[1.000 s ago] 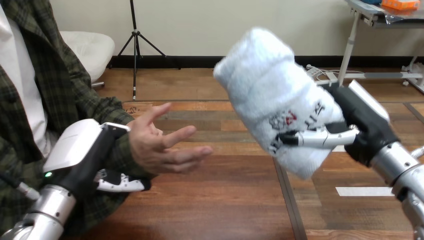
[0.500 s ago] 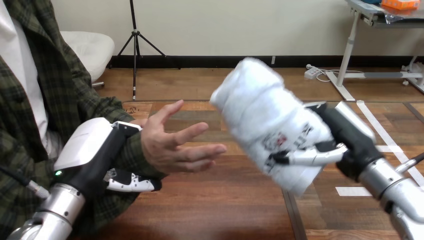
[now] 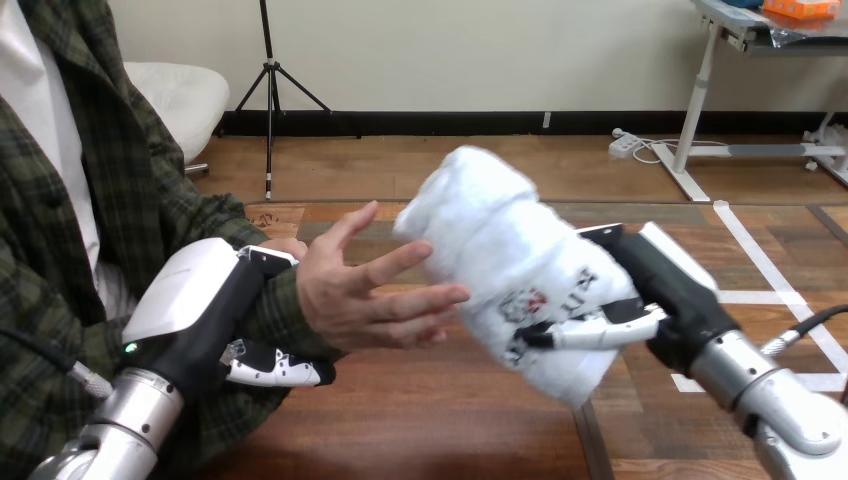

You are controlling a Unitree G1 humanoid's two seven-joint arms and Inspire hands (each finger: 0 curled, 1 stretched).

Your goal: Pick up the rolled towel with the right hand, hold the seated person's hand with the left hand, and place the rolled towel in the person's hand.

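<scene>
**Rolled towel held in the air at the person's fingertips**

The rolled towel (image 3: 505,260) is white and thick. It is held above the wooden table (image 3: 430,430), just right of the view's middle. Its long axis is tilted, with one end up and toward the view's left and the other down and toward the right. Some dark print shows on its lower half, partly covered.

The right hand (image 3: 665,290) grasps the towel's lower half from the right. Its thumb lies across the front of the roll, and its other fingers are hidden behind the cloth.

The person's hand (image 3: 365,300) is just left of the towel, with the palm turned away from view and the fingers spread toward it. The fingertips overlap the towel's near side and seem to touch it, though contact is hard to make out.

The left hand (image 3: 200,300) is closed round the person's wrist at the sleeve. Its white-shelled back is on top and its fingers (image 3: 280,368) curl underneath. The sleeve hides the wrist itself. The left arm is cut off at the view's bottom edge.
</scene>
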